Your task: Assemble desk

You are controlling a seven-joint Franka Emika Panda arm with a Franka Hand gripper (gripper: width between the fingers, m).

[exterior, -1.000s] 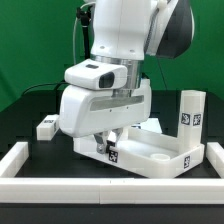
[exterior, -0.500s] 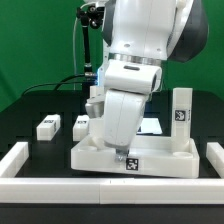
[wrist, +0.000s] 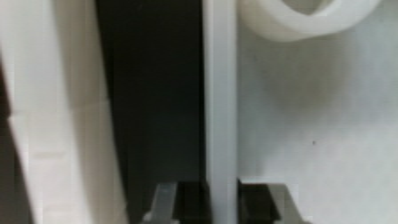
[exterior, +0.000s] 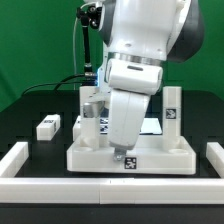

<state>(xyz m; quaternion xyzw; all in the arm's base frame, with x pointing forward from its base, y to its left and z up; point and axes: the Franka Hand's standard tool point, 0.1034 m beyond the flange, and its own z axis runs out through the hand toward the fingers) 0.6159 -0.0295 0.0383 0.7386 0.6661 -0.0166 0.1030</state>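
The white desk top (exterior: 160,157) lies flat near the front rail, its raised rim facing up. One tagged leg (exterior: 172,108) stands upright at its far corner on the exterior view's right. Another leg (exterior: 93,112) stands at the far corner on the exterior view's left. My gripper (exterior: 122,152) reaches down onto the top's front rim and is shut on it. In the wrist view the thin rim (wrist: 219,100) runs between my fingers (wrist: 178,203), with the gripper (wrist: 219,206) closed around it. A round socket hole (wrist: 295,16) shows in the top.
Two loose tagged legs (exterior: 47,126) (exterior: 80,126) lie on the black table at the exterior view's left. White border rails run along the front (exterior: 110,189) and both sides (exterior: 14,160) (exterior: 213,154). The marker board (exterior: 150,126) lies behind the arm.
The desk top, held by its rim, has turned square to the front rail and slid toward the exterior view's left. The arm has swung upright over it.
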